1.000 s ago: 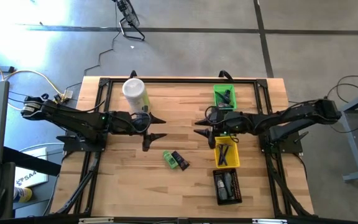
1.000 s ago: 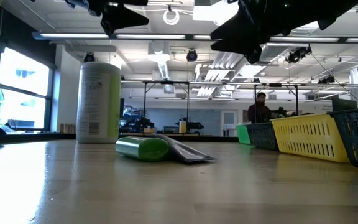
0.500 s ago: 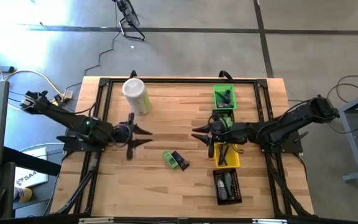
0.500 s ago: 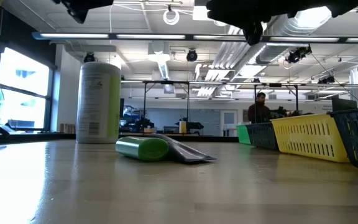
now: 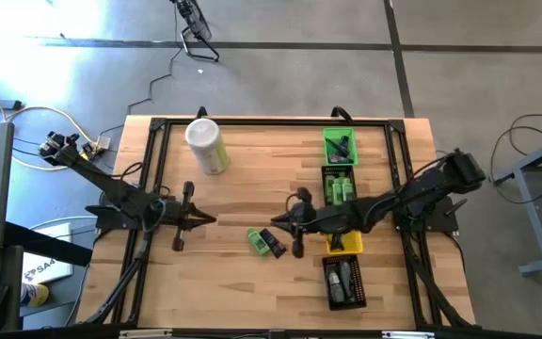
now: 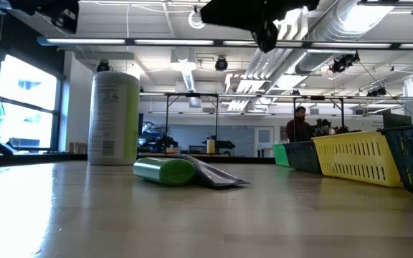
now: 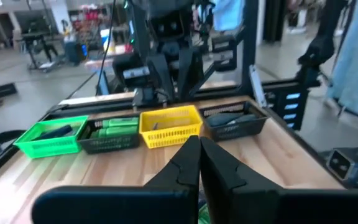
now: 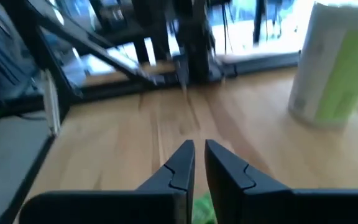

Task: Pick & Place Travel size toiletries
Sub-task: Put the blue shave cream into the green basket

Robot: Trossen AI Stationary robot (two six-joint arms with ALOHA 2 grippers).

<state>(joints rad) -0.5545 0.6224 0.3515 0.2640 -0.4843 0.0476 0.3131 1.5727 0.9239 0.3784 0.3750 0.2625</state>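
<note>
Both claws closed and empty above the worktop (image 5: 243,184)

The right claw (image 5: 273,218) hangs just beside the green bottle (image 5: 258,241) and dark tube (image 5: 273,241) (touching neither); the left claw (image 5: 207,219) sits apart.

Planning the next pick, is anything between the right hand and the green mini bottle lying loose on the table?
Yes, the dark tube. The right hand hangs just beside the green mini bottle, above the table. Only a dark tube lies against the bottle on that side. The bins stand behind the hand.

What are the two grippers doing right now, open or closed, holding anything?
Left gripper: closed, empty, at the table's left side.
Right gripper: nearly closed, empty, above the green bottle.
</note>
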